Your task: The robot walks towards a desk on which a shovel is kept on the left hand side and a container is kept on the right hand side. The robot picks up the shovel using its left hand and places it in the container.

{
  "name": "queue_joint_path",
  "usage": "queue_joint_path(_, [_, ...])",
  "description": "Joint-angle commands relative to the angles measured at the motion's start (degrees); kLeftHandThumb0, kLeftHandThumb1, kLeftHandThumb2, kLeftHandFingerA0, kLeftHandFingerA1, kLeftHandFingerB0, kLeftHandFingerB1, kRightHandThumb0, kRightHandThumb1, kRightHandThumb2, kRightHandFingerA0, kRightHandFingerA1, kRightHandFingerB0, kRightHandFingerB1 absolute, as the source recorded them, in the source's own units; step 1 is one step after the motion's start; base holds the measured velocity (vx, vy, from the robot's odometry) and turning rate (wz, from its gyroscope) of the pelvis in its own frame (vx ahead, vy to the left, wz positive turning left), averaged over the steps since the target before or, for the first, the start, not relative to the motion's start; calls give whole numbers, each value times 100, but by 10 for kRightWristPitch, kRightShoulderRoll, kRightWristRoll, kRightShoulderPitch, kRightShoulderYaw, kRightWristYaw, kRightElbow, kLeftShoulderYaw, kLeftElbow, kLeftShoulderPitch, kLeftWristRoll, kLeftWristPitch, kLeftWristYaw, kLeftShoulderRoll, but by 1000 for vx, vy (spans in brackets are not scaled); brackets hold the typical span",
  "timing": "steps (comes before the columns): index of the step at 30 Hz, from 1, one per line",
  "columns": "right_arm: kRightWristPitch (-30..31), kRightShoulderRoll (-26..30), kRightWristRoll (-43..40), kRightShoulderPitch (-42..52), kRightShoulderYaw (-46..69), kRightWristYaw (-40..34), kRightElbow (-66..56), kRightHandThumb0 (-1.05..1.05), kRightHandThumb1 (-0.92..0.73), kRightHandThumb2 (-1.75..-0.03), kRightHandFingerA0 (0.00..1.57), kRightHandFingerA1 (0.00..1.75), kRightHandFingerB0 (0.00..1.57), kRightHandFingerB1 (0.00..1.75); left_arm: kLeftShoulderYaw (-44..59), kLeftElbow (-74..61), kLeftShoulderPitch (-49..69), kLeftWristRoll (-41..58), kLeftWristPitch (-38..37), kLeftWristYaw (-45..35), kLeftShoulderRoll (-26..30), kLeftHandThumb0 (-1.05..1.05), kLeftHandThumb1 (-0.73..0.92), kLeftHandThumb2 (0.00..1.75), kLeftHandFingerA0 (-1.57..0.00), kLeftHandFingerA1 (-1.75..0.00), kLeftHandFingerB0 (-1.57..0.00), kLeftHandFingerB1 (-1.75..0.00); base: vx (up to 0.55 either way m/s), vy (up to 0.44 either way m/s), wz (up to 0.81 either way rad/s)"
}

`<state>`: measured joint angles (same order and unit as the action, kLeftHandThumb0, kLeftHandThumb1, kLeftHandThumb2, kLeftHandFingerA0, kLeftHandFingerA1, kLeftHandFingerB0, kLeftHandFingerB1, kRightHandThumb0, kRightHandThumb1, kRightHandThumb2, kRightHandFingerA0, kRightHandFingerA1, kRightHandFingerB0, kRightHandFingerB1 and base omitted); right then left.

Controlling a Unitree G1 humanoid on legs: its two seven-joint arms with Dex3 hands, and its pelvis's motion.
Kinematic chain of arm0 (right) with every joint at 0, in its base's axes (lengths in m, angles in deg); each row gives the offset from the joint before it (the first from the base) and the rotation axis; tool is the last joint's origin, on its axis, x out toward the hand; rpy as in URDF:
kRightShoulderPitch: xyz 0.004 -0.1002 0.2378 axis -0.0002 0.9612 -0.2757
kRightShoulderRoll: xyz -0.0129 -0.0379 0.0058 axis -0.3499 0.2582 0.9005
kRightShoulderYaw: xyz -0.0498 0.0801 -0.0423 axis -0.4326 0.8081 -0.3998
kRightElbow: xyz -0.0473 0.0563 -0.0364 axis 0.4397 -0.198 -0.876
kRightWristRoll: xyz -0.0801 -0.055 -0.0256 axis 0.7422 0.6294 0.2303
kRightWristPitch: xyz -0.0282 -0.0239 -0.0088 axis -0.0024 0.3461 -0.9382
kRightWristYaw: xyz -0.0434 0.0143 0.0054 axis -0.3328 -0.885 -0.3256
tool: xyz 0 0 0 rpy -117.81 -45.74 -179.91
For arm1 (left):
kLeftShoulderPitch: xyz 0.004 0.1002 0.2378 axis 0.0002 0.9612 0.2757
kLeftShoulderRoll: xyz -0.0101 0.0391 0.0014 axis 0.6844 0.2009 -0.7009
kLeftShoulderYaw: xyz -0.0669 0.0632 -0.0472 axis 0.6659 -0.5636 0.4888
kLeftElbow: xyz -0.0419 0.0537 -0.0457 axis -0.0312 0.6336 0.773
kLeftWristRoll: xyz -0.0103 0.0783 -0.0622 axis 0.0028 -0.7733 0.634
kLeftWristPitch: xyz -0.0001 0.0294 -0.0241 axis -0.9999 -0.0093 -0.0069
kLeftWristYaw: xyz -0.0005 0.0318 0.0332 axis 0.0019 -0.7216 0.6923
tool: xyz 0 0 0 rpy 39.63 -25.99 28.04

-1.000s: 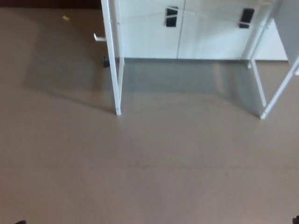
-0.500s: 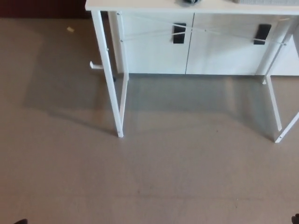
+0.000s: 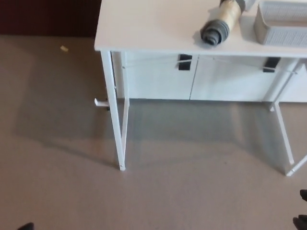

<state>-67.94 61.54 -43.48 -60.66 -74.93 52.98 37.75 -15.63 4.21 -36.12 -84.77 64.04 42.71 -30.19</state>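
A white desk (image 3: 148, 28) fills the top of the head view. The shovel (image 3: 219, 25) lies on it right of centre, with a tan wooden handle and a grey grip end pointing toward me; its blade is cut off by the top edge. A pale grey slatted container (image 3: 280, 24) stands just to the shovel's right, at the desk's right end. Only a black sliver of my left hand (image 3: 26, 226) shows at the bottom left edge. A black sliver of my right hand (image 3: 301, 221) shows at the bottom right. Both are far below the desk.
Grey-brown floor (image 3: 62, 143) lies between me and the desk. The desk's white legs (image 3: 117, 120) and crossed braces stand in front of white cabinets with black handles (image 3: 184, 62). A small white object (image 3: 100, 102) sits by the left leg.
The whole picture has shifted, so the camera has moved. The desk top with the shovel and the container has come into view at the top.
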Motion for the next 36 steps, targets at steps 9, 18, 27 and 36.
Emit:
queue_joint_path(9, [-26, 5, 15, -6, -4, -25, 14, -45, -59, -57, 37, 39, 31, 36, -2, -7, 5, -9, -30, 11, 1, -19, 56, 59, -26, -34, -23, -31, 202, -190, 7])
queue_joint_path(18, [-34, 7, 13, -19, -6, -21, 34, -52, -58, -57, 36, 39, 32, 36, 1, 0, 3, -5, -33, 13, -4, -17, 56, 58, -26, -34, -24, -31, 131, 12, -7])
queue_joint_path(27, [-22, 3, 12, -9, -9, -21, 23, -44, -58, -57, 36, 38, 32, 36, -5, 7, 6, -12, -35, 17, 1, -20, 55, 59, -27, -35, -24, -31, 59, -1, 6])
queue_joint_path(36, [-21, 3, 11, -9, -12, -15, 24, -41, -58, -57, 35, 39, 31, 36, -3, 4, 13, -10, -44, 17, -2, -18, 56, 58, -27, -35, -25, -31, 31, -374, 4])
